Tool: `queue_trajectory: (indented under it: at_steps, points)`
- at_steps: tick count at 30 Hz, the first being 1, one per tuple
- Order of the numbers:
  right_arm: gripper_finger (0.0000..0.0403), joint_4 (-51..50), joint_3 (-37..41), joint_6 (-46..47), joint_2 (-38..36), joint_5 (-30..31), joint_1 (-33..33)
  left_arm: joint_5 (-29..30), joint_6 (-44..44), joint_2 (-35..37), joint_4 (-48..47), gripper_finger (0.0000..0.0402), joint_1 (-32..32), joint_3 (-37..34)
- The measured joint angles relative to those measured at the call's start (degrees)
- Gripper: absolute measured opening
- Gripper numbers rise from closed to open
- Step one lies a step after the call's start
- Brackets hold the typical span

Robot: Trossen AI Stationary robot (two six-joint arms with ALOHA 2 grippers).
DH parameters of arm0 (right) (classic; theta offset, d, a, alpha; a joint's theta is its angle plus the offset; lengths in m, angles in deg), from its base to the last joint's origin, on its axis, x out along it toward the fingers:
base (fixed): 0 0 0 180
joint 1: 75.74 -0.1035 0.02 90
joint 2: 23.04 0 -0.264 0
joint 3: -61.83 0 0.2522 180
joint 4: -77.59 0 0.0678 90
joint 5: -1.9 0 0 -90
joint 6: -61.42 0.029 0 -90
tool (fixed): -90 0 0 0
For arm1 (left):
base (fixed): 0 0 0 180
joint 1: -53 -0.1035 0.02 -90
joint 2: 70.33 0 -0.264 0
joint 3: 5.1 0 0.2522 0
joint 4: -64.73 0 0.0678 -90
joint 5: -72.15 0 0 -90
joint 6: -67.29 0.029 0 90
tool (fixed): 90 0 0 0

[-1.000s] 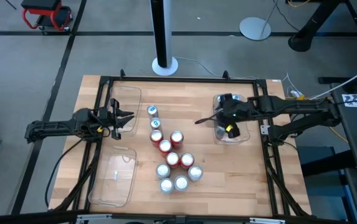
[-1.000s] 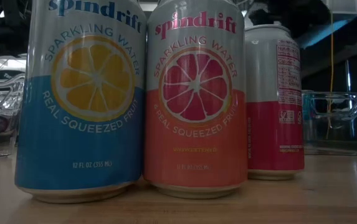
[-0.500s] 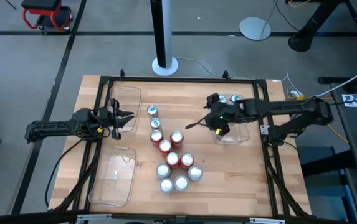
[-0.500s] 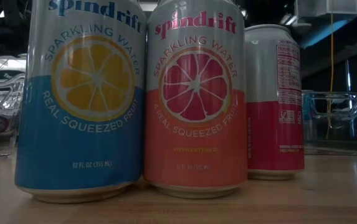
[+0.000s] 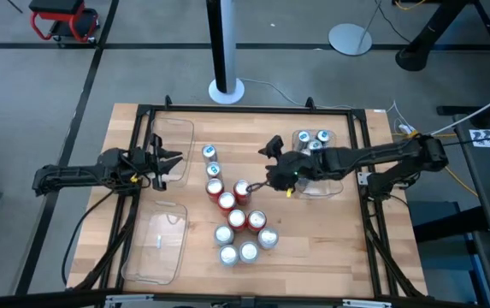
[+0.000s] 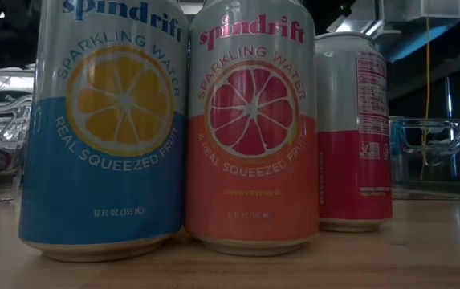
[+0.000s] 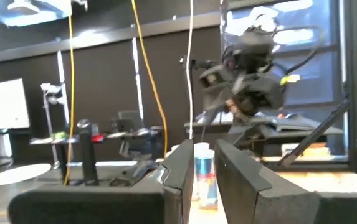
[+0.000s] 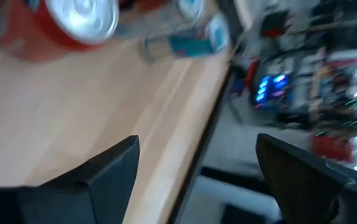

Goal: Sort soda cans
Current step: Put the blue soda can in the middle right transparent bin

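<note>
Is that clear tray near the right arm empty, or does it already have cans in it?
Not empty. The high view shows the clear tray holding blue cans at its far end.

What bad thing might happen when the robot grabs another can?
The right gripper, open and empty, is close to the packed cans in the middle of the table. They stand nearly touching, so a finger might knock a neighbour over, and a fallen can could roll.

The tray on the right already holds cans, so setting another in could bump them.
</note>
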Motion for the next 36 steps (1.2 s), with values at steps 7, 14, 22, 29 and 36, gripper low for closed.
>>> queue_trajectory:
  at_steps: [7,14,22,29,36]
  points:
    - [0.0321,10.7,6.8,-3.3,0.0,0.8,-3.0,3.6,1.1,-9.5,-1.0,0.0059,-0.1,6.3]
    - [0.0321,15.2,12.6,-3.3,-0.3,4.2,-4.7,4.0,-0.7,-23.9,-11.8,0.0059,-3.7,20.0]
    - [0.0321,20.5,17.3,-3.2,-0.3,4.7,-4.8,3.6,-4.5,-35.4,-25.2,0.0084,-10.4,35.4]
    - [0.0321,27.1,22.0,-3.3,-0.3,4.7,-4.8,3.3,-6.3,-38.9,-33.3,0.0197,-13.6,44.1]
    - [0.0321,29.7,24.1,-3.2,-0.3,4.7,-5.8,3.3,-11.0,-46.6,-43.6,0.0266,-19.0,50.3]
